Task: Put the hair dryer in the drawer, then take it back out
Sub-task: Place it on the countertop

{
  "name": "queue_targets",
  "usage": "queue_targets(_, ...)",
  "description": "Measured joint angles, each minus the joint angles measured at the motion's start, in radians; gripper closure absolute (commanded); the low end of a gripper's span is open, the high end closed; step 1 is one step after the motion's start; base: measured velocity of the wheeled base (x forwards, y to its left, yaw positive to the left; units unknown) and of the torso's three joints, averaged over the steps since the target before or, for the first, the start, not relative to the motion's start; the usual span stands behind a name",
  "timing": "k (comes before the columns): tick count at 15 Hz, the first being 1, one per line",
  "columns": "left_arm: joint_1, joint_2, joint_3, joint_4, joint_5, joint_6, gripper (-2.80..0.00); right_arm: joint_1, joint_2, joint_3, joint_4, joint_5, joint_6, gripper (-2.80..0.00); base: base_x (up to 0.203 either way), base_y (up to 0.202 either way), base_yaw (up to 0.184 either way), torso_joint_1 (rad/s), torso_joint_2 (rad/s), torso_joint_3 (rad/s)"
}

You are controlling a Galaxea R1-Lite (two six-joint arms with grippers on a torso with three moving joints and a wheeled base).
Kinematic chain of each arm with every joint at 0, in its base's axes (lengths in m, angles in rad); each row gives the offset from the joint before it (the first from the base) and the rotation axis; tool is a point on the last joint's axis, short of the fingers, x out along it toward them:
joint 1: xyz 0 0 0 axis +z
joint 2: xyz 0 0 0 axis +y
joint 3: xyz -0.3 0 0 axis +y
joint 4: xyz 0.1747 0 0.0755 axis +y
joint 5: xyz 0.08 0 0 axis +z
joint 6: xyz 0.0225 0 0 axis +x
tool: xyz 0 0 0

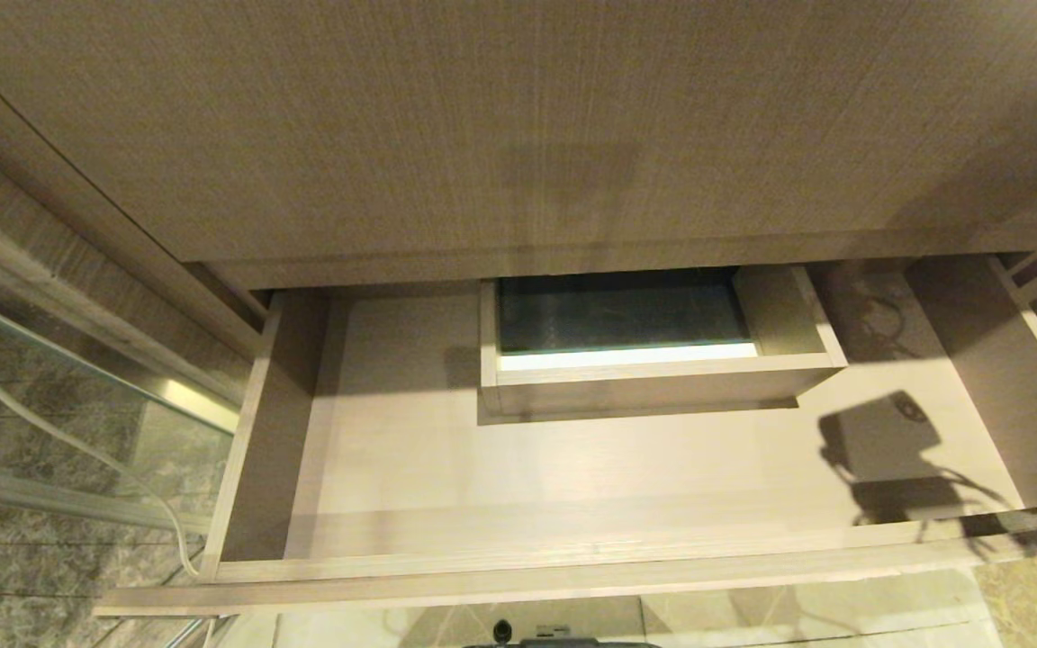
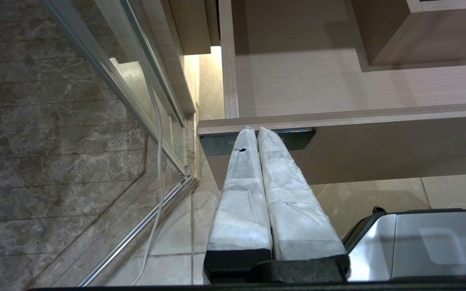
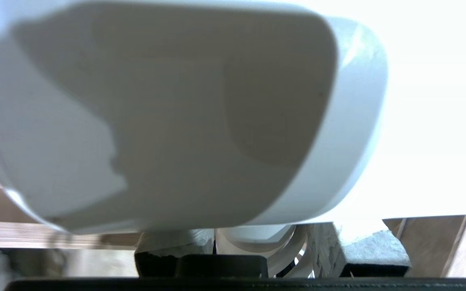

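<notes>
Light wood-grain, the drawer [image 1: 572, 468] stands pulled open and bare in the head view, a boxed cut-out [image 1: 653, 346] at its back. In the left wrist view, the left gripper [image 2: 257, 131] has its wrapped fingers pressed together by the drawer front's dark label [image 2: 297, 139], whose writing is unreadable. In the right wrist view, the right gripper [image 3: 257, 242] pinches the white hair dryer [image 3: 168, 117] up close.
</notes>
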Motion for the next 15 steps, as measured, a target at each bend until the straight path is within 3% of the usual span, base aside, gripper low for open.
queue_targets(2, 0.0, 0.0, 0.0, 0.0, 0.0, 0.0, 0.0, 0.0, -0.036, 0.014, -0.003, 0.046, 0.087, 0.0, 0.0, 0.0, 0.0, 0.0, 0.0, 0.0)
queue_targets(4, 0.0, 0.0, 0.0, 0.0, 0.001, 0.0, 0.0, 0.001, -0.064, 0.025, -0.007, 0.168, 0.175, 0.0, 0.0, 0.0, 0.0, 0.0, 0.0, 0.0)
queue_targets(6, 0.0, 0.0, 0.0, 0.0, 0.0, 0.0, 0.0, 0.0, -0.08, 0.029, -0.01, 0.256, 0.194, 0.0, 0.0, 0.0, 0.0, 0.0, 0.0, 0.0)
queue_targets(15, 0.0, 0.0, 0.0, 0.0, 0.0, 0.0, 0.0, -0.003, -0.104, 0.046, -0.05, 0.265, 0.195, 0.0, 0.0, 0.0, 0.0, 0.0, 0.0, 0.0)
